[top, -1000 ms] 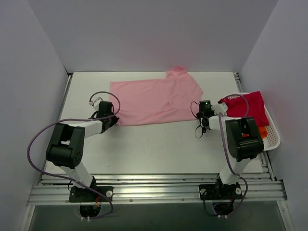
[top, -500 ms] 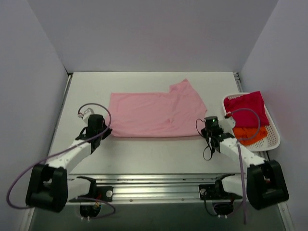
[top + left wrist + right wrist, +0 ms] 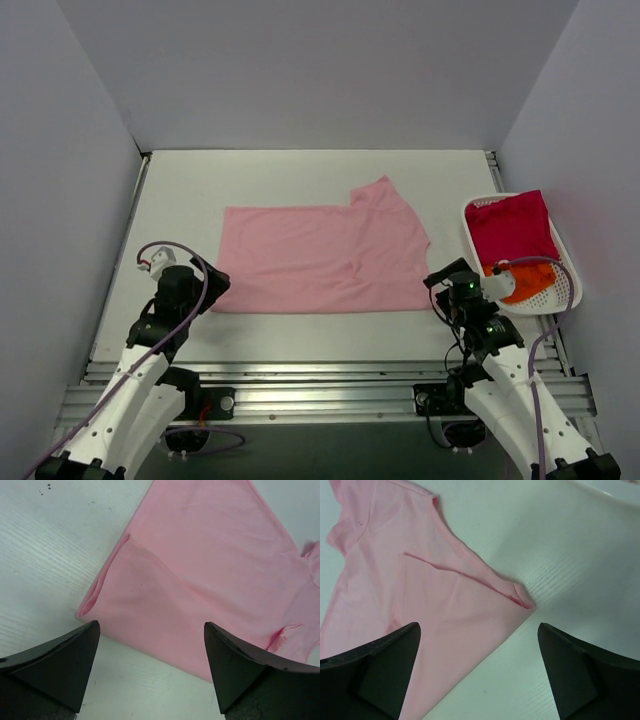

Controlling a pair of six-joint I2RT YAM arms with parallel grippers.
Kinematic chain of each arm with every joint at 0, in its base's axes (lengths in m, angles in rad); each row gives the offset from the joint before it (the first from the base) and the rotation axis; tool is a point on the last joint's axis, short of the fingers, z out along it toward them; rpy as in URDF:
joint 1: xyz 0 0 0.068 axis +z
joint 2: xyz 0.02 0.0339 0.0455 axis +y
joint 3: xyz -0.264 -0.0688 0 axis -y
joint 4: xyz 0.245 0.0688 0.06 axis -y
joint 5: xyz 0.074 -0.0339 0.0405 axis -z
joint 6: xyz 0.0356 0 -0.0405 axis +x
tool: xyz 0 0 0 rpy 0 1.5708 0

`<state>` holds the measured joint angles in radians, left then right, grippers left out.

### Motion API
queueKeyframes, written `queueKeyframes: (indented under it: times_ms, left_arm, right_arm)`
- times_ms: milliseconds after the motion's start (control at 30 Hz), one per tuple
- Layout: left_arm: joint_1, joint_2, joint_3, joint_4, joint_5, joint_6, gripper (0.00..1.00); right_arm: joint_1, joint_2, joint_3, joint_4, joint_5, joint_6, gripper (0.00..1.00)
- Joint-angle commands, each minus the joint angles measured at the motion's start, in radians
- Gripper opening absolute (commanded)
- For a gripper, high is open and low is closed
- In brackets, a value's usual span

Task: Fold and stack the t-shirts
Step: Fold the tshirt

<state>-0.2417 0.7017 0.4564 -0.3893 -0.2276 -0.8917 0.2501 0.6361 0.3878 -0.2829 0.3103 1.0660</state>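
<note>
- Top external view: the light pink t-shirt (image 3: 320, 262) lies spread flat in the middle of the white counter (image 3: 300, 180). It makes a wide, almost rectangular shape, and one sleeve points out at its far right corner.
- At the right edge of the counter stands a white basket (image 3: 572, 288). A magenta-red t-shirt (image 3: 512, 228) lies in it, and an orange t-shirt (image 3: 522, 285) shows at the near side under it.
- The left end effector (image 3: 208, 290) is low, just beside the near left corner of the pink shirt. The right end effector (image 3: 447, 285) is near the near right corner, between the shirt and the basket.
- Left wrist view: the left end effector (image 3: 150, 630) has its two dark fingers (image 3: 55, 665) spread wide, with nothing pinched between them. The pink t-shirt (image 3: 210, 570) rests on the counter beyond them. Its corner shows two layers of cloth, with a soft fold along the left edge.
- Right wrist view: the right end effector (image 3: 479, 630) is also spread wide and holds nothing. The corner of the pink t-shirt (image 3: 395, 580) lies on the counter between and beyond the fingers (image 3: 580, 675). A small piece of hem is turned over at the tip, and a crease runs across the cloth.
</note>
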Motion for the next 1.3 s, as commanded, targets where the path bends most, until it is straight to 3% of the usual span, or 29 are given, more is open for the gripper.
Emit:
queueKeyframes:
  times_ms: [0, 133, 200, 267, 300, 367, 400, 500, 767, 1067, 1267]
  left_arm:
    - [-0.002, -0.065, 0.082, -0.131, 0.011, -0.001, 0.94]
    - [-0.001, -0.044, 0.136, -0.067, -0.009, 0.016, 0.94]
    - [0.004, 0.016, 0.151, 0.077, 0.0, 0.061, 0.94]
    - [0.013, 0.158, 0.194, 0.216, 0.013, 0.095, 0.94]
    - [0.021, 0.221, 0.22, 0.252, 0.036, 0.126, 0.94]
    - [0.051, 0.407, 0.321, 0.326, 0.071, 0.16, 0.94]
    - [0.068, 0.471, 0.358, 0.342, 0.118, 0.168, 0.94]
    - [0.12, 0.695, 0.462, 0.435, 0.193, 0.183, 0.94]
    - [0.182, 0.912, 0.582, 0.552, 0.228, 0.226, 0.94]
    - [0.212, 1.076, 0.648, 0.601, 0.28, 0.246, 0.96]
    - [0.216, 1.107, 0.654, 0.622, 0.293, 0.238, 0.97]
  right_arm:
    - [0.005, -0.026, 0.052, -0.114, 0.016, -0.012, 1.0]
    - [0.006, 0.075, 0.164, 0.005, 0.056, -0.081, 1.0]
    - [0.005, 0.205, 0.232, 0.176, 0.027, -0.127, 1.0]
    - [0.003, 0.333, 0.293, 0.334, -0.011, -0.185, 1.0]
    - [0.002, 0.488, 0.387, 0.358, -0.017, -0.199, 0.99]
    - [-0.002, 0.65, 0.503, 0.405, -0.042, -0.236, 0.98]
    - [-0.006, 0.798, 0.619, 0.416, -0.056, -0.248, 0.97]
    - [-0.021, 1.035, 0.825, 0.467, -0.079, -0.297, 0.96]
    - [-0.083, 1.574, 1.344, 0.401, -0.134, -0.429, 0.95]
    - [-0.117, 1.835, 1.641, 0.372, -0.195, -0.44, 0.94]
    - [-0.101, 1.852, 1.629, 0.392, -0.24, -0.396, 0.91]
